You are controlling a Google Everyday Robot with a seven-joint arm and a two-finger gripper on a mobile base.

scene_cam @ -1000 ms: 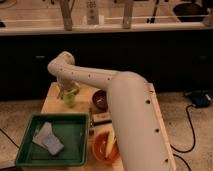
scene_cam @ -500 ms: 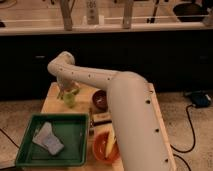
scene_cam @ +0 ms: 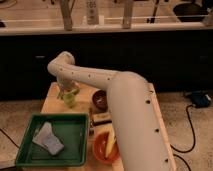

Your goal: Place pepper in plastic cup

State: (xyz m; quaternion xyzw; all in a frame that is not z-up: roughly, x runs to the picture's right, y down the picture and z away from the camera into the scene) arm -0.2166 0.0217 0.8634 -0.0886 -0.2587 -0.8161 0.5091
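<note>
Over the plastic cup (scene_cam: 70,98), the jaws (scene_cam: 68,90).

Matt white-shelled end effector (scene_cam: 67,90) above the translucent plastic cup (scene_cam: 69,98) on a wooden table (scene_cam: 52,102).

single view | high, behind the arm (scene_cam: 125,105), looking down and forward along it | near: arm fills right half | gripper (scene_cam: 66,90) at far left over plastic cup (scene_cam: 70,97) | wooden table (scene_cam: 52,102) below, counter (scene_cam: 100,27) beyond
</note>
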